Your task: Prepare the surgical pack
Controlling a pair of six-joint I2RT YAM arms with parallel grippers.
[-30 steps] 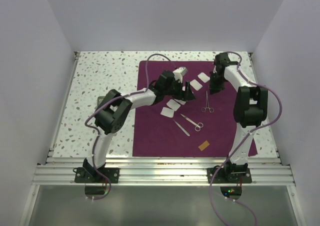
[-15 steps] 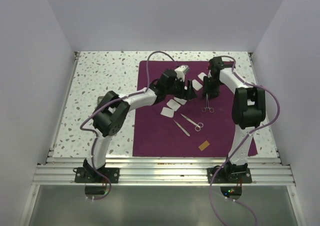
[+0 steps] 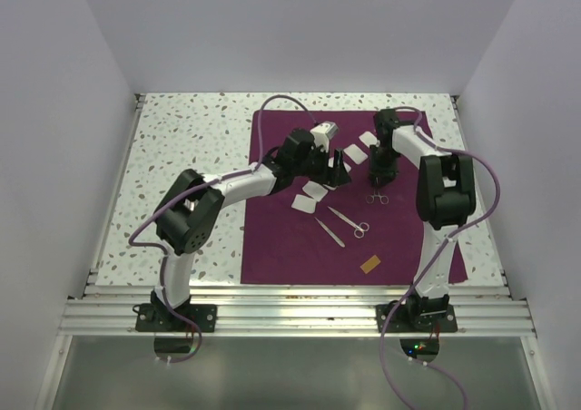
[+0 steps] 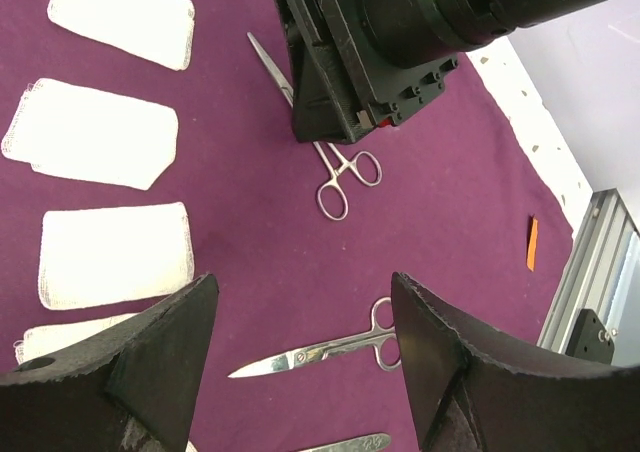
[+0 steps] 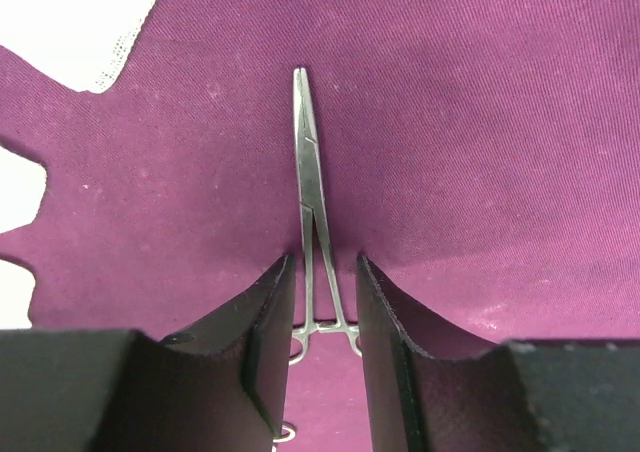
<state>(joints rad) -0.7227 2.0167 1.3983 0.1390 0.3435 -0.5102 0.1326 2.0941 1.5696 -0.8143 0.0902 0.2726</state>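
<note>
Steel forceps [image 5: 308, 172] lie on the cloth [image 3: 290, 247], nearer the worktop's right edge. Right pincer [image 5: 325, 292], shut a second ago, has swung in and now straddles them, jaws parted, not yet clenched: pickup seems imminent. Left pincer [image 4: 300, 302] hangs released above gauze [image 4: 95, 147].

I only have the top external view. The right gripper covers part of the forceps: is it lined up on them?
Observer: Yes. In the right wrist view the right gripper straddles the forceps, one finger on each side of the shanks.
Operator: Closed on them?
Observer: No, a gap shows on each side; they lie flat on the purple cloth.
Operator: Left gripper holding anything?
Observer: No. Its wrist view shows the left gripper wide open and empty.
</note>
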